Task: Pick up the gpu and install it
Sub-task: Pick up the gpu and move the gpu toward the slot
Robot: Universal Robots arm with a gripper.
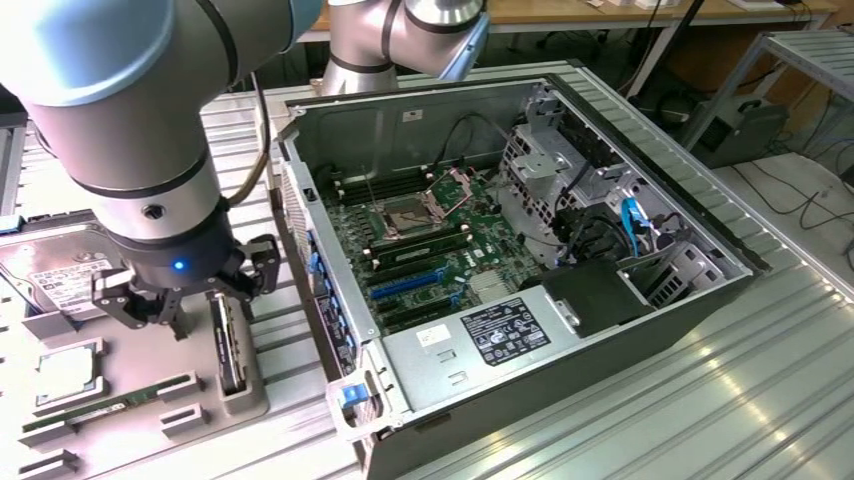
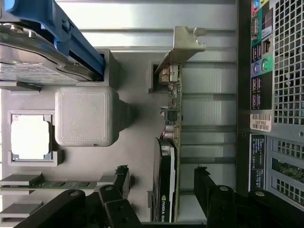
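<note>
Fingers [image 2: 205,184] spread astride the gpu [image 2: 164,183], apparently not touching; computer case [image 2: 280,71] close beside.

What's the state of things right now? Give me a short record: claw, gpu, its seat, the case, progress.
claw: open, straddling the gpu, a gap on both sides
gpu: standing on edge, not gripped
seat: a slot of the grey holder tray
computer case: side open, motherboard exposed, on the exterior view's right of the tray
progress: gpu not yet lifted, not installed
</note>
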